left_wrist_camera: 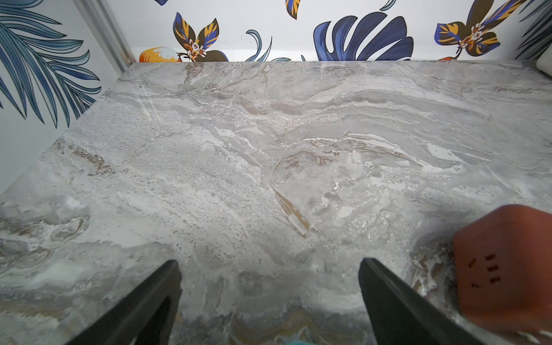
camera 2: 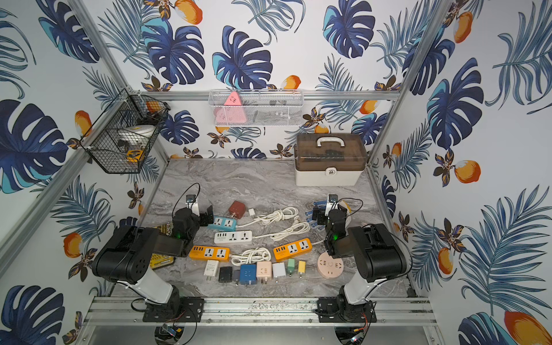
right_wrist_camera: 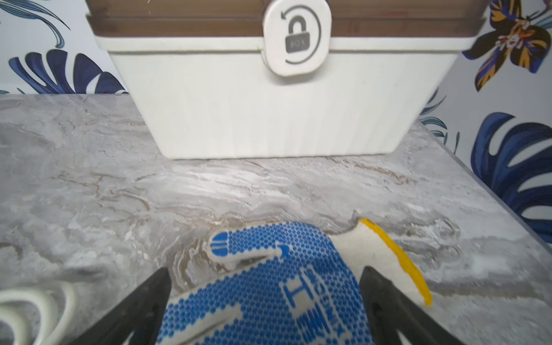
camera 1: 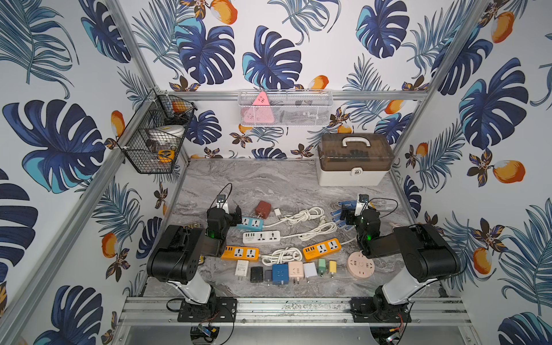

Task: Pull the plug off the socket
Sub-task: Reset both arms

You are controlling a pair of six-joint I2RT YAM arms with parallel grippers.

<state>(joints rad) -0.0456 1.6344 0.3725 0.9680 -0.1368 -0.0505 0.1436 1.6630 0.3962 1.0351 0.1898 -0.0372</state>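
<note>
Grey marble tabletop (camera 1: 268, 185), leaf-print walls (camera 1: 268, 59)

Both arms are shown folded in both top views. The left arm (camera 1: 179, 257) is raised from its base, bent back at the elbow and extended forward, ending in the left hand (camera 1: 237, 214), which is opened wide; its black fingers (left_wrist_camera: 155, 298) are seen well parted in the left wrist view. The right arm (camera 1: 424, 254) is posed in mirror fashion, and the right hand (camera 1: 346, 217) is likewise spread fully, with nothing clasped between its fingers (right_wrist_camera: 388, 304)
</note>
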